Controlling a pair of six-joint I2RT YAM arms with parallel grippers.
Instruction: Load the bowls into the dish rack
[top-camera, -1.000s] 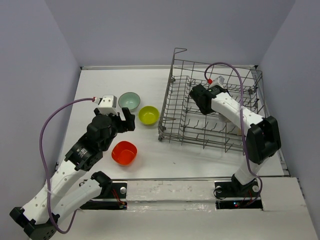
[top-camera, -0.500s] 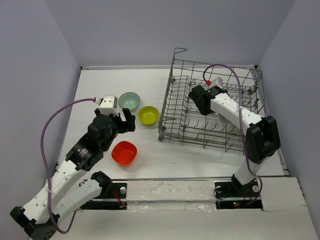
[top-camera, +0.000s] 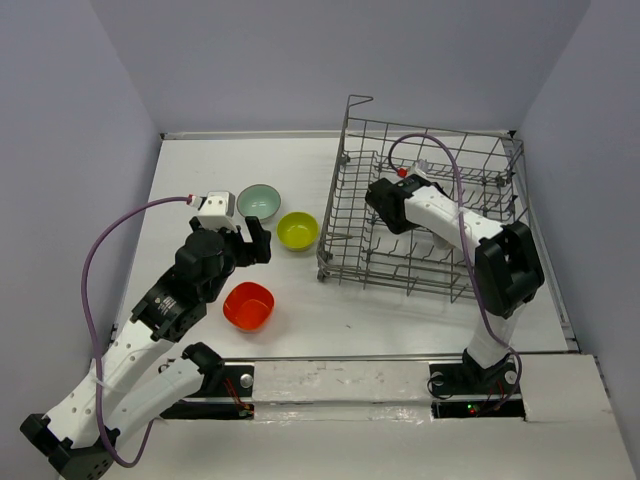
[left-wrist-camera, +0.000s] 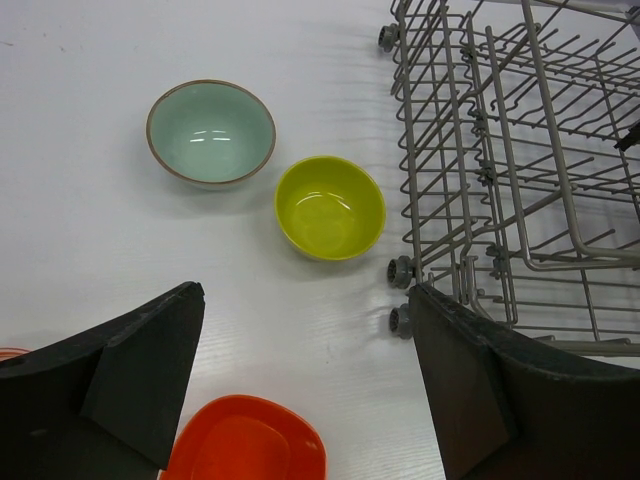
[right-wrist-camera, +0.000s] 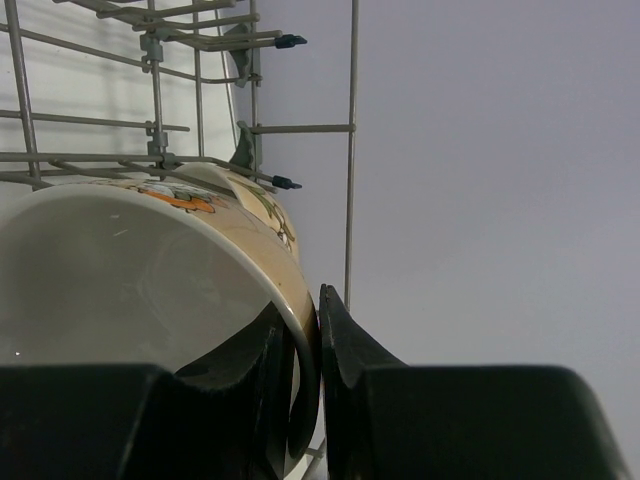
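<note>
while pinching the rim of a patterned bowl (right-wrist-camera: 150, 270) in the dish rack (left-wrist-camera: 470, 150) with right fingers (right-wrist-camera: 345, 345), holds left fingers (left-wrist-camera: 150, 360) apart near the orange-red bowl (left-wrist-camera: 245, 440).

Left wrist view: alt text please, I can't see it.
The left gripper hangs wide open and empty above a white table bearing a pale teal round bowl, a lime-yellow round bowl just right of it, and a rounded-square orange-red bowl cut off at the bottom edge. A grey wire dish rack fills the right side.
</note>
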